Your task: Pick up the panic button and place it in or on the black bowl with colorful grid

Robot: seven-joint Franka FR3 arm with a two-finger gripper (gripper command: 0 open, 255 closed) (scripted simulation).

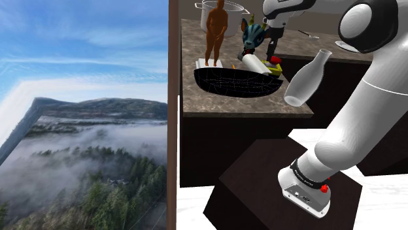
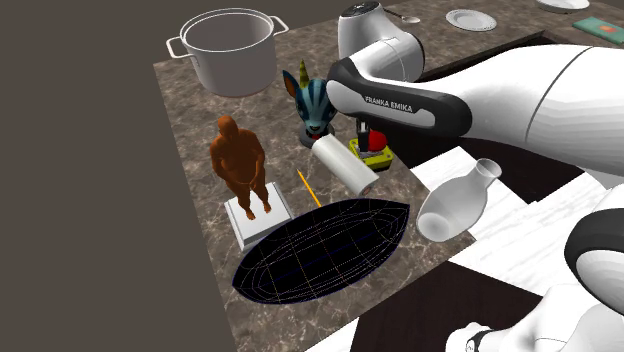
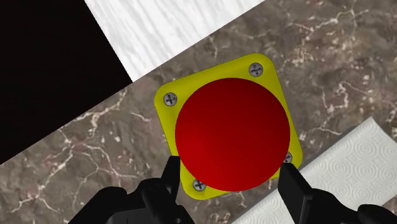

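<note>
- Two fingers (image 3: 169,180) of the claw (image 3: 229,183) stand apart, released; the panic button (image 3: 232,133) sits directly beneath.
- Lower straight, close on its yellow base (image 3: 164,114), avoid the paper roll (image 3: 340,172) just beside.

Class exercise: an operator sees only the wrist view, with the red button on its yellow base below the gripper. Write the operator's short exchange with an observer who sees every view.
Operator: Where is the bowl?
Observer: The black bowl lies lower left of the panic button in the second exterior view.
Operator: Anything between them?
Observer: A white roll lies on its side there.
</note>
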